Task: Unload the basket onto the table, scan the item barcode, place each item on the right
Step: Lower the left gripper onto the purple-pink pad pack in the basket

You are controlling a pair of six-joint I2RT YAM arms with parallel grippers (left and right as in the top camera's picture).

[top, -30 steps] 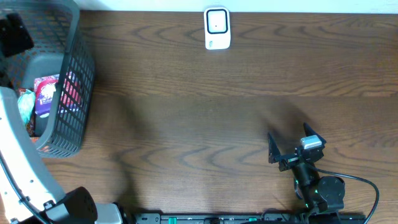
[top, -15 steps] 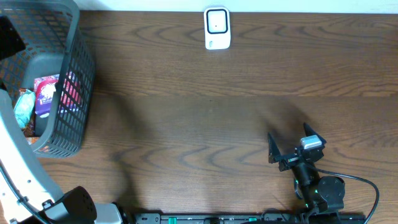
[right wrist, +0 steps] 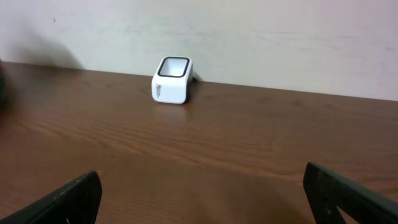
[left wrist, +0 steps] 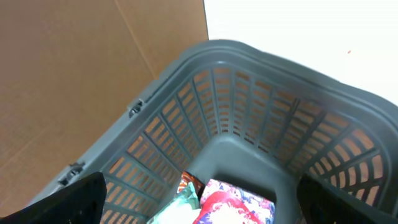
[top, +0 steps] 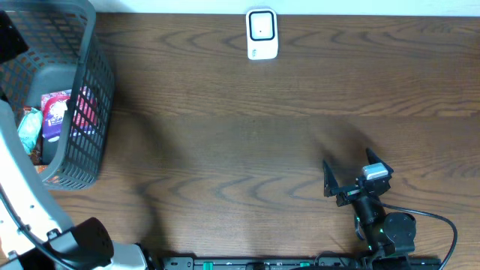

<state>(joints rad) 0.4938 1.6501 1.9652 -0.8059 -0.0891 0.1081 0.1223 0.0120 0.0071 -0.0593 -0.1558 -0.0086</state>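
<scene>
1. Right gripper: my jaws stand wide apart and hold nothing. It sits low over the near right part of the table and faces the far edge.
2. Left gripper: jaws spread wide, nothing between the fingers. It hangs above the mouth of the basket and looks down into it. It touches neither the rim nor the contents.
3. Table surface: no item lies on the wood between my grippers and the far edge.
4. Basket, at the left edge: a grey slatted bin with several packets lying on its floor. The left wrist view shows a red flowered packet with a teal one just beside it. No barcode is legible on either from here.
5. Scanner: a white unit with a dark-framed pale window, standing at the far edge near the middle. It is well apart from the basket and from both grippers.
6. Finding on progress: the task is at its very start, in my judgement.
   - Nothing is picked, lifted or presented.
   - Outstanding: lower the left jaws onto one packet and close on it.
   - Then raise it out of the basket and carry it across to the scanner.
   - Finally, turn its barcode toward the window.
</scene>
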